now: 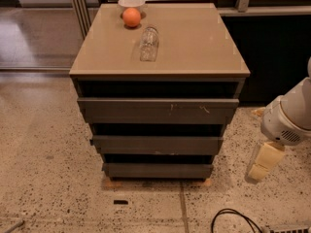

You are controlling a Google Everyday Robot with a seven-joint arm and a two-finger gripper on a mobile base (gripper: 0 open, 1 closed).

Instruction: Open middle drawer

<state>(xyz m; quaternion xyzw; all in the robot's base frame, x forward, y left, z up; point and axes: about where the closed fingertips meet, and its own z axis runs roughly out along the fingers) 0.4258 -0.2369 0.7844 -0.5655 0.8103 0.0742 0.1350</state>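
The middle drawer [158, 144] is the plain grey-brown front in the middle of the cabinet, below the larger scratched top front [158, 110] and above the shortest bottom front [158, 170]. All three fronts look pushed in. My gripper [262, 163] hangs low at the right of the cabinet, off to the side of the drawers and touching none of them, under the white arm housing [289, 118].
On the tan cabinet top [194, 47] lie a clear glass [149, 43] on its side, an orange [131, 17] and a white bowl [131, 3]. A black cable [233, 220] lies on the speckled floor at front right. A dark counter stands behind right.
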